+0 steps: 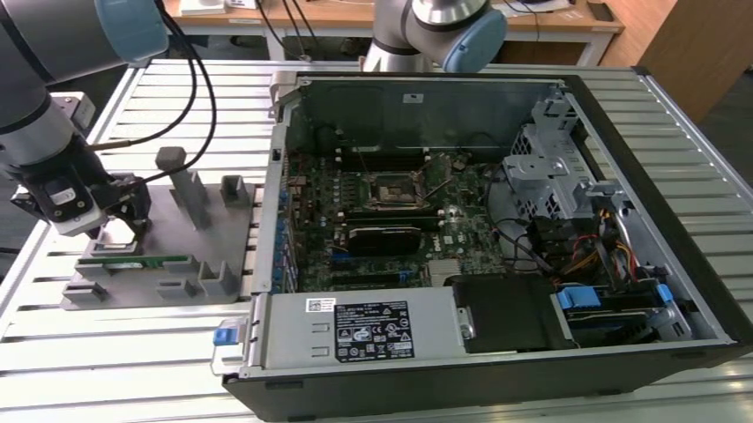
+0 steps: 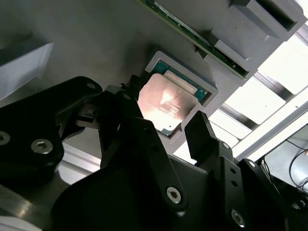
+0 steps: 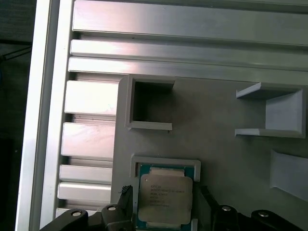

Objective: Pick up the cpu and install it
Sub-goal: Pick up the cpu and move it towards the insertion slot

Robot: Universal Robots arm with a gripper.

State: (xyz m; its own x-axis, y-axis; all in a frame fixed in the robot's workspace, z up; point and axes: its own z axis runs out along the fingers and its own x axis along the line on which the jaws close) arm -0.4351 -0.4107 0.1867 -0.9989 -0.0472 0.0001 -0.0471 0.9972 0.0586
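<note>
Gripper hangs low over the grey parts tray at the exterior view's left, just beside the open PC case. The cpu lies flat in its square pocket on that tray. Jaws apart, one finger on either side of the chip, prob. not touching it, hard to tell. Mobo socket is mid-case, well apart.

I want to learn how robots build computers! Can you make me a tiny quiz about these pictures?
1. True or false: the cpu already sits in the motherboard socket.
2. Where does the cpu lie? A) in a pocket of the grey holder tray B) inside the computer case C) on the bare table slats
3. Fill in: the gripper hangs over the cpu with its jaws ___ (open or shut).
Key: 1 false; 2 A; 3 open.
</note>
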